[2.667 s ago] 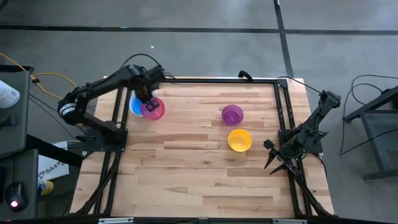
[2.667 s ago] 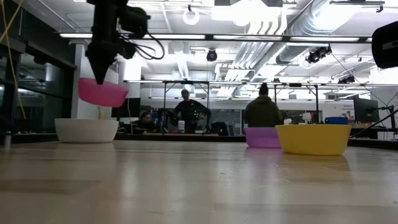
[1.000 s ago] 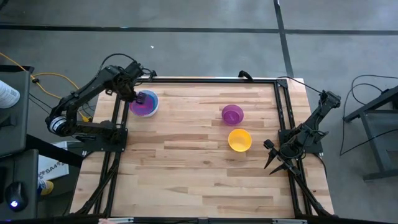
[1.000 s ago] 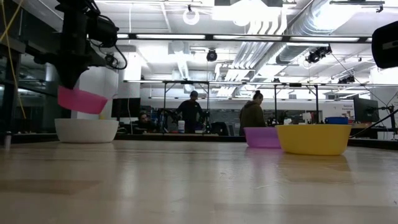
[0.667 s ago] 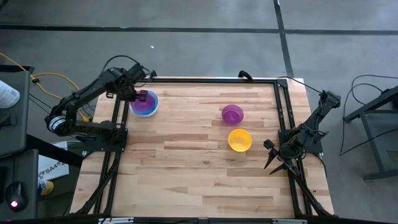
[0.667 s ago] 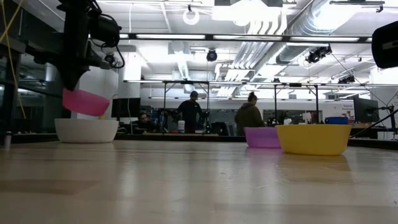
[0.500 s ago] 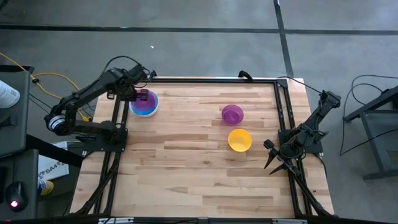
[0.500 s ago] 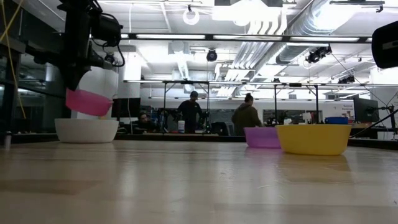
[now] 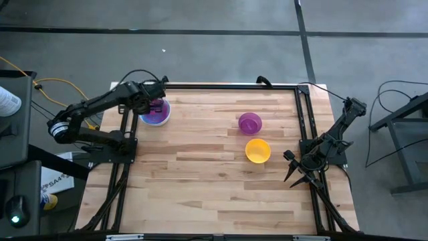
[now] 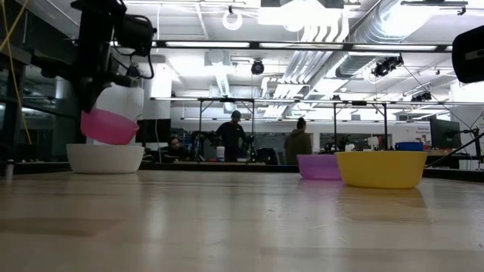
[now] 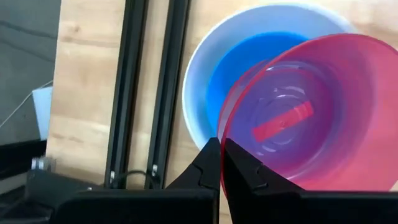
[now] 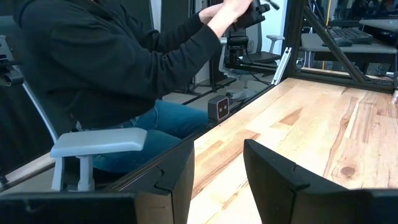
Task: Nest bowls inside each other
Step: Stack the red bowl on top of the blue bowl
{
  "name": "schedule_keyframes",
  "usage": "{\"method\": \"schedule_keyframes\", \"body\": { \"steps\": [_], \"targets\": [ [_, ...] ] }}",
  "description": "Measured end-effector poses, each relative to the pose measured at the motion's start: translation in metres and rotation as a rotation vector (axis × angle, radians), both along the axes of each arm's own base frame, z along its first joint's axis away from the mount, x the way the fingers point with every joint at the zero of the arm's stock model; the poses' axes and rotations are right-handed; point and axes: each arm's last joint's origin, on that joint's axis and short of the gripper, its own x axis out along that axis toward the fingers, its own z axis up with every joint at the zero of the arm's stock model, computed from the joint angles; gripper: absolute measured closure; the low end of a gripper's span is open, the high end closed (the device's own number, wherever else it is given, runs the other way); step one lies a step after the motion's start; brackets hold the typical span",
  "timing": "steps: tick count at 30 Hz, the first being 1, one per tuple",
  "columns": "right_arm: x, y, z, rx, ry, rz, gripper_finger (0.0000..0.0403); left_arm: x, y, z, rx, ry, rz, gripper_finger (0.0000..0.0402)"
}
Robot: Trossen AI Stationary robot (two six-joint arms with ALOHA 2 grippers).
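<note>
My left gripper (image 10: 92,102) is shut on a red bowl (image 10: 110,126), which hangs low over a white bowl (image 10: 105,158) at the table's far left. In the left wrist view a blue bowl (image 11: 249,56) sits nested inside the white bowl (image 11: 196,74), and the red bowl (image 11: 311,112) overlaps both. A purple bowl (image 9: 249,123) and a yellow bowl (image 9: 257,150) stand on the table right of centre. My right gripper (image 9: 294,175) waits open at the table's right edge. My left gripper pinches the red bowl's rim (image 11: 222,138), one finger outside the wall and one inside. The fingers come steeply from above. The bowl hangs tilted below them, its bottom just over the white bowl's rim; whether it touches the blue bowl I cannot tell.
A black frame rail (image 9: 221,86) runs along the table's far edge and down both sides. Bare wood (image 9: 200,181) spreads across the middle and near part of the table. People stand and sit in the room beyond the table.
My left gripper has moved a little toward the table's left and sunk toward the white bowl, its wrist rolling as it went. The red bowl came along in its hold, still tilted, and hangs lower over the white bowl.
</note>
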Motion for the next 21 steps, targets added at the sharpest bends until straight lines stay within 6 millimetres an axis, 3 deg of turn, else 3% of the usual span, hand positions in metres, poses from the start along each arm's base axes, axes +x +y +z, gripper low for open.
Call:
{"method": "schedule_keyframes", "body": {
  "steps": [7,21],
  "targets": [
    [0.0,0.0,0.0,0.0,0.0,0.0,0.027,0.001,-0.001,-0.02,0.017,-0.024,0.057,0.04],
    [0.0,0.0,0.0,0.0,0.0,0.0,0.027,0.006,0.005,-0.02,0.115,-0.052,0.075,0.0392]
  ]
}}
